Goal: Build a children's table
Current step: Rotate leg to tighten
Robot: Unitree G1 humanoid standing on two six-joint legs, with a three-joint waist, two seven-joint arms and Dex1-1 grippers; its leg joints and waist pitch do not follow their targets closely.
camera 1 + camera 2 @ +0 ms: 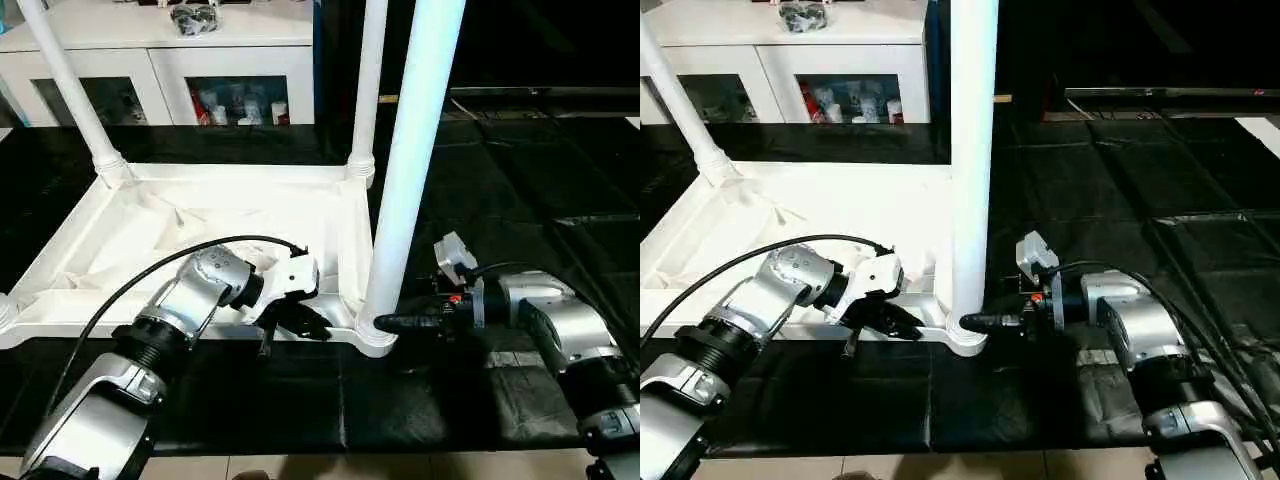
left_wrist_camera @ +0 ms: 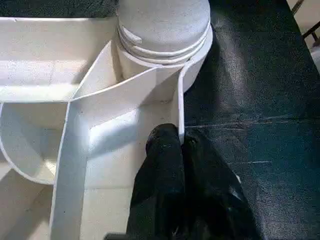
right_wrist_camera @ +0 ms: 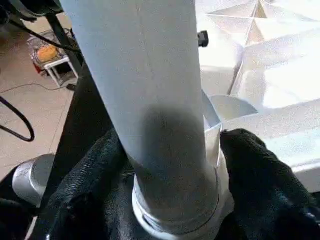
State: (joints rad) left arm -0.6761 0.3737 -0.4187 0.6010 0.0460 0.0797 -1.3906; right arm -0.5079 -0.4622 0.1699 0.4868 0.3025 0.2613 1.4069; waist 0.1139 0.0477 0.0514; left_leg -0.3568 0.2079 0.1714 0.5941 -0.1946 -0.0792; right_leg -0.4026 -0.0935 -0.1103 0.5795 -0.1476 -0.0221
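**Three legs standing, both grippers at near-right corner**

Tabletop (image 1: 200, 215) lies underside up at centre-left of the frame on the black mat (image 1: 520, 190). Near-right leg (image 1: 415, 160) stands in its corner socket (image 1: 375, 332). Left gripper (image 2: 181, 150) is pinched on the tabletop's rim wall beside that socket. Right gripper (image 3: 172, 150) straddles the leg's base, fingers (image 3: 255, 175) either side; contact uncertain.
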